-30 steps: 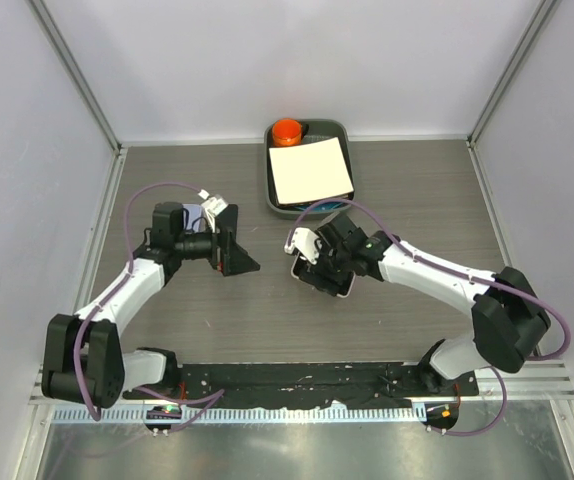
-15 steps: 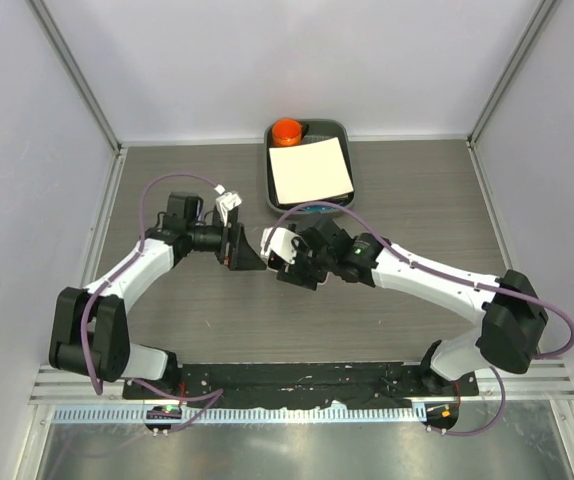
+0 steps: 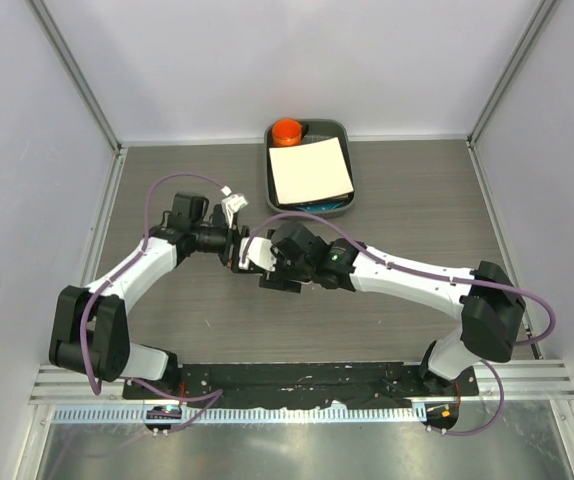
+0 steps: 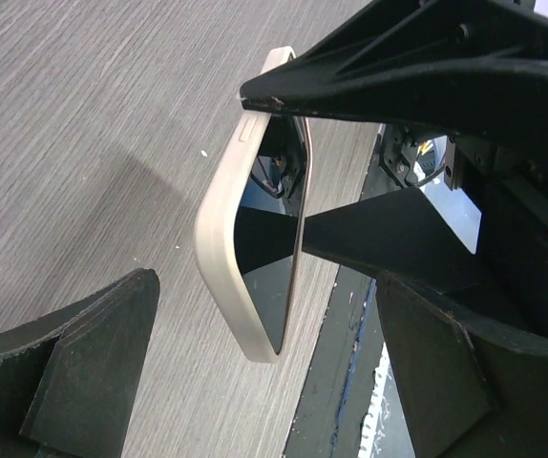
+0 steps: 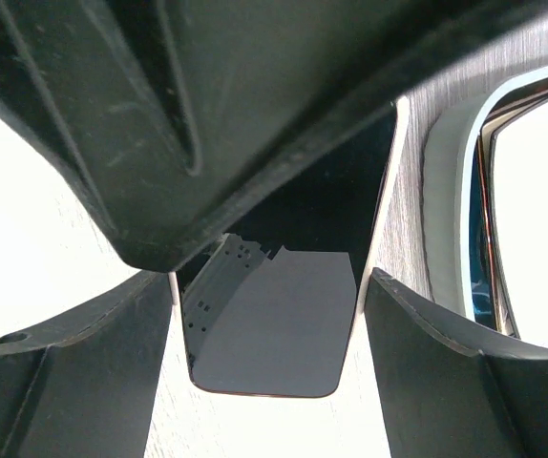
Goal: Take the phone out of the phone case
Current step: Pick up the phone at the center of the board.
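The phone [image 4: 276,239] sits in its beige case [image 4: 219,239], held in the air above the table [image 4: 83,114], near the middle of it. It stands on edge, tilted, with the dark glass turned toward the right arm. The case wraps its back and rim, and no corner looks lifted off.

The right hand [image 5: 266,279] is clenched on the phone. Its 2 black fingers [image 4: 398,67] press on opposite sides, and in the right wrist view the screen fills the gap between them. I cannot tell if the pads bear on the case rim alone or on the glass too.

The left hand [image 4: 266,281] is released, with its 2 fingers [image 4: 83,382] spread wide. It faces the case from the other side. The phone hangs between the 2 tips in the left wrist view, and neither tip touches it.

In the top view both arms meet left of centre, with the hands nearly tip to tip.

Behind them, at the far edge, a dark tray [image 3: 269,170] holds a white sheet [image 3: 310,170] and an orange object [image 3: 287,131].
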Controlling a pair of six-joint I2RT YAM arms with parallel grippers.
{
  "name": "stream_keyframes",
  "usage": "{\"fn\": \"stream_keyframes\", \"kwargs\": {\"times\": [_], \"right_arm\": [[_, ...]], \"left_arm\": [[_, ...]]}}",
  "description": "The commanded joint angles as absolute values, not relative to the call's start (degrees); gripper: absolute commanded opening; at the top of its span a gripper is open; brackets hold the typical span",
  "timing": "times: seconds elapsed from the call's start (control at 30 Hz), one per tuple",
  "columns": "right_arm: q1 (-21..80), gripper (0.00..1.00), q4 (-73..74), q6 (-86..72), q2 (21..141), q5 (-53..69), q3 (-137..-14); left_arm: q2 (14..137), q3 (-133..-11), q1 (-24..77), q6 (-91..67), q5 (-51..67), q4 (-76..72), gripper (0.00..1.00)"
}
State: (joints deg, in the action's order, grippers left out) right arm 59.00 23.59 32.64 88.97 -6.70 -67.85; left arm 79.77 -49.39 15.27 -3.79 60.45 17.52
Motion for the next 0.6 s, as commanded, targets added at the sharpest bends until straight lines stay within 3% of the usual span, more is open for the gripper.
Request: {"fn": "stream_keyframes", "kwargs": {"times": [0.0,0.17,0.53,0.57], "right_arm": [[60.47,0.01,18.28,31.91,88.15,-9.05,-72.07],[61.52,0.01,18.02,30.24,88.77,-9.49,-73.30],[62.58,0.01,17.32,29.44,90.26,-10.11,-74.18],[62.58,0.01,17.23,29.36,90.26,-10.19,-74.18]], "left_arm": [[79.54,-50.89,15.82,-2.99,60.82,16.88,0.98],[79.54,-50.98,16.00,-3.43,60.91,16.52,0.90],[79.19,-50.36,16.00,-4.39,61.35,15.21,0.59],[79.19,-50.45,16.00,-4.39,61.43,15.03,0.53]]}}
